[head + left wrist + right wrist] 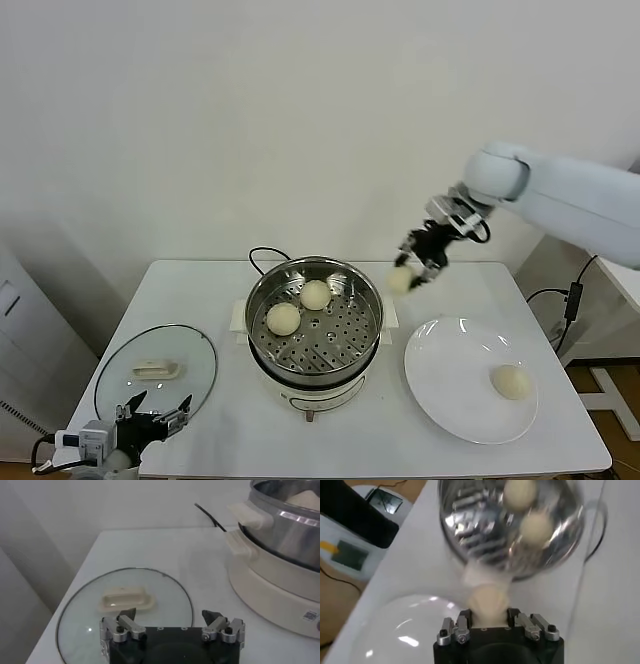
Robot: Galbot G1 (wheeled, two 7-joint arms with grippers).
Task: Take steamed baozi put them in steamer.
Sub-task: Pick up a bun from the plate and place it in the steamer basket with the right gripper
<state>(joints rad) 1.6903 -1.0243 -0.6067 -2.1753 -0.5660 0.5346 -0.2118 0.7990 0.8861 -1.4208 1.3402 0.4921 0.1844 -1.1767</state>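
Left gripper (152,412): parked at the near table edge by the lid (156,368), jaws wide, empty.
Steamer (314,322): mid-table, two baozi (284,318) inside.
Plate (470,392): one bun (511,381) left.
Right gripper (418,262): raised between plate and steamer, pinching a bun (401,279) (likely soft, light; hold its sides gently).
Table (230,420): white, smooth.
Wall: plain.

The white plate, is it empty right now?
No, one baozi lies on the white plate, near its right edge.
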